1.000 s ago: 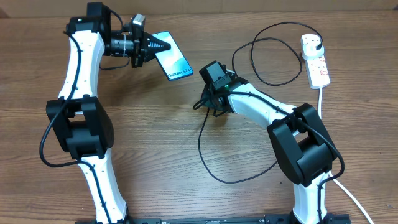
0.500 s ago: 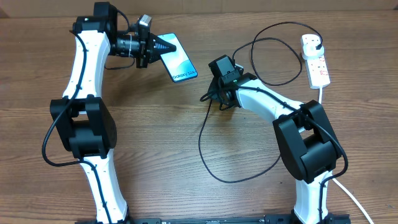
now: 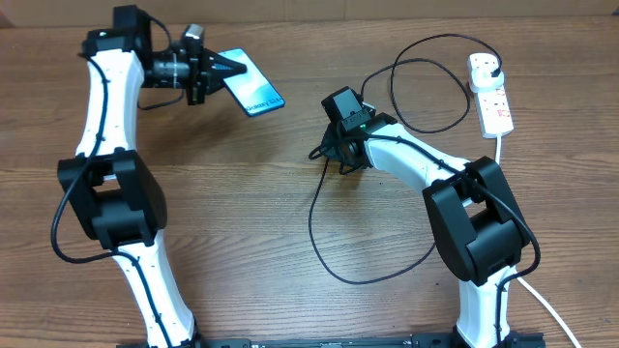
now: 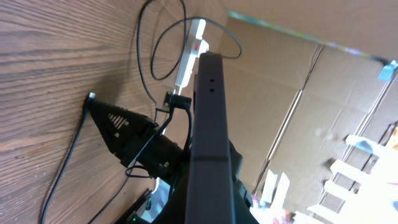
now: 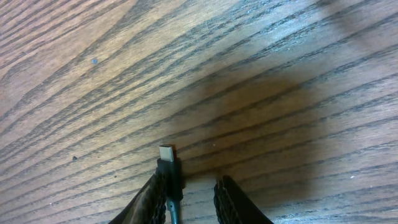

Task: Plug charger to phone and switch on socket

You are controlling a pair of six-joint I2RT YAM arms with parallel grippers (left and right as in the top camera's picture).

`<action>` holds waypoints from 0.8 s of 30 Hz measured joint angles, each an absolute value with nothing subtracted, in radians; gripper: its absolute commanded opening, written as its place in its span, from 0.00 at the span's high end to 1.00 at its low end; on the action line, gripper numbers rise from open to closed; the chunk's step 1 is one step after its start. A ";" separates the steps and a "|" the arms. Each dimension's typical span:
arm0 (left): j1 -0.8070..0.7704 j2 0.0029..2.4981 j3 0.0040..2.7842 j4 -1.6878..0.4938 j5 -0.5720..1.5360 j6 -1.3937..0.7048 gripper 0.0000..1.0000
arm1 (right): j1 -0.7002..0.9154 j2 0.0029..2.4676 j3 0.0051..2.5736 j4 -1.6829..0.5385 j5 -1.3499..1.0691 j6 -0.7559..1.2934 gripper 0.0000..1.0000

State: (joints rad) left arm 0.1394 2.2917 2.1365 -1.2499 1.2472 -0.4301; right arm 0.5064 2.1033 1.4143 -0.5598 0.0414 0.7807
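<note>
My counter [image 3: 251, 213]: brown wood grain, dark streaks. Phone [image 3: 250, 90]: blue-teal screen, dark lettering. Charger [image 5: 170, 177]: black cable, silver tip. Socket [image 3: 491, 94]: white, red label, white cord.

Lab: wooden table [image 3: 242, 193], cardboard wall [image 4: 280, 87].

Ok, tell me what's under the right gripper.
Bare table and the charger tip, lying beside one finger of the gripper. From overhead the gripper itself covers that spot.
</note>
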 measured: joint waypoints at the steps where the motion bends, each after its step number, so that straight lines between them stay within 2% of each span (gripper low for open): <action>1: 0.144 2.292 2.136 -1.250 1.247 -0.439 0.96 | 0.506 2.103 1.415 -0.558 0.041 0.781 0.75; 13: 0.149 2.292 2.136 -1.250 1.222 -0.466 0.96 | 0.506 2.136 1.436 -0.499 -0.057 0.781 0.81; 15: 0.149 2.292 2.136 -1.250 1.214 -0.466 0.96 | 0.505 2.139 1.438 -0.498 -0.070 0.781 0.84; 18: 0.149 2.292 2.136 -1.250 1.208 -0.466 0.96 | 0.505 2.141 1.440 -0.506 -0.080 0.783 0.95; 24: 0.149 2.292 2.136 -1.250 1.198 -0.466 0.96 | 0.505 2.146 1.449 -0.535 -0.095 0.785 0.96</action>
